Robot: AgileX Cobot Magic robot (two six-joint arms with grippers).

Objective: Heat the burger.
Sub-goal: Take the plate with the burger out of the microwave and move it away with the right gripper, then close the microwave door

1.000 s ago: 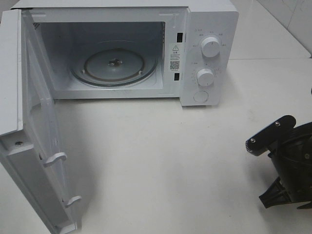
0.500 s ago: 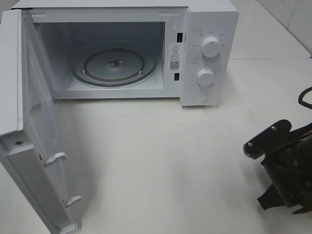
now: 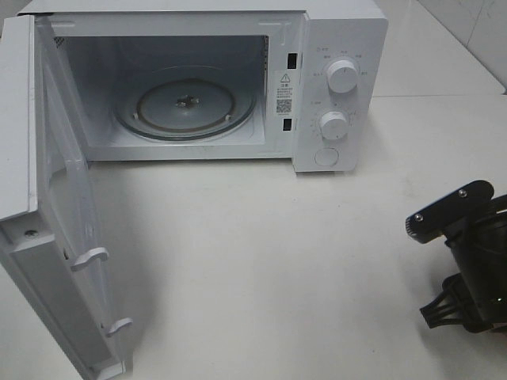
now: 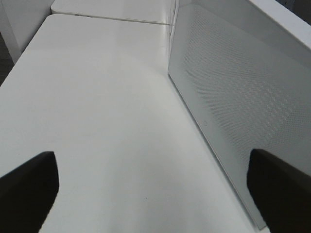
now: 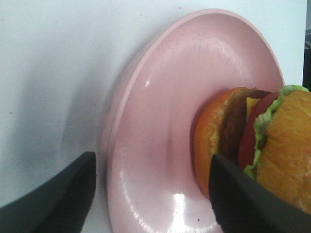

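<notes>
My right gripper (image 5: 150, 194) jaws apart astride the pink plate's (image 5: 160, 121) rim, burger (image 5: 252, 141) on it, left gripper (image 4: 155, 187) spread wide beside the microwave door (image 4: 233, 97).

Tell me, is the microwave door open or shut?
Open. The door is swung wide to the left, and the glass turntable inside the microwave is plainly visible, with nothing on it.

Microwave (image 3: 341, 47) front frame, just at 9 o'clock of the control panel: white sticker (image 3: 284, 93) bearing a warning triangle and a QR-type code; print too small to read. Faint markings ring both dials (image 3: 342, 76), illegible.
</notes>
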